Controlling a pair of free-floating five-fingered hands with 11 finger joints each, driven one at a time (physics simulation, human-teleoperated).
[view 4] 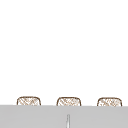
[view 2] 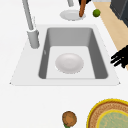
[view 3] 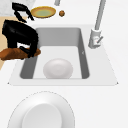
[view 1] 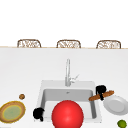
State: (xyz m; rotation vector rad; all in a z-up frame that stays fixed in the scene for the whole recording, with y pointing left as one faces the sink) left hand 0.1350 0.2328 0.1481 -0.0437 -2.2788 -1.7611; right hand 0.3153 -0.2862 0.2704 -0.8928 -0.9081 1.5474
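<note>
Red ball point(view 1: 67, 114) hiding sink point(view 1: 47, 86); right robot hand point(view 1: 100, 90) round baguette point(view 1: 108, 94).

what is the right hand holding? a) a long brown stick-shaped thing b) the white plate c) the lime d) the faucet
a: the right hand has its fingers curled round the brown stick, lifted at the sink's right edge by the white plate, while the lime lies apart on the counter.
</note>
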